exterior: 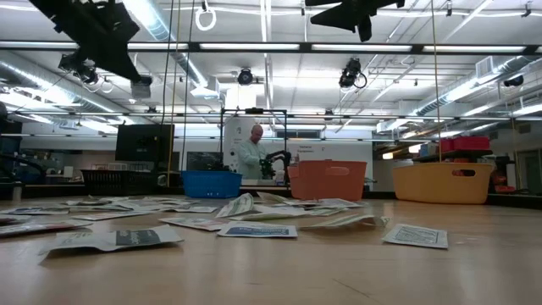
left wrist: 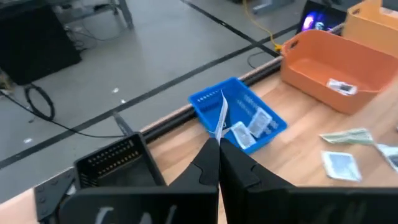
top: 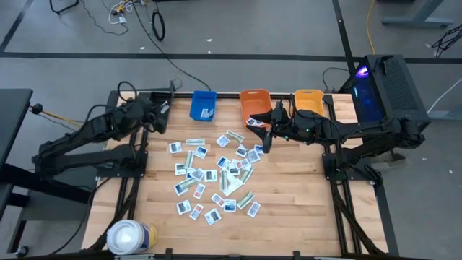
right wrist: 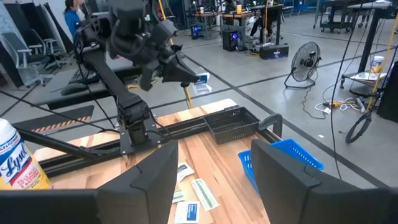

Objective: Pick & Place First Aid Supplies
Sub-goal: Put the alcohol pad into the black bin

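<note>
Many small white packets (top: 216,173) with blue or red print lie flat across the middle of the table, with a few pale greenish strips among them; they also show in the low view (exterior: 254,229). My left gripper (top: 164,110) hangs at the far left of the table, beside the blue bin (top: 203,105), and is shut on one packet (right wrist: 200,79). More packets lie inside the blue bin (left wrist: 252,121), and one lies in the orange bin (left wrist: 341,87). My right gripper (right wrist: 214,177) is open and holds nothing; it hovers in front of the orange bin (top: 255,105). My left gripper pinches a packet between its two shut fingertips (left wrist: 211,152). In its own wrist view the packet shows edge-on as a thin white strip (left wrist: 221,112) sticking out past the fingertips. It is lifted clear of the table, in the air short of the blue bin.
A yellow bin (top: 309,101) stands right of the orange one, all three along the far edge. A white-lidded tub of Lysol wipes stands at the near left corner. A black wire basket (right wrist: 231,121) sits at the far left. A person (exterior: 251,155) stands beyond the table.
</note>
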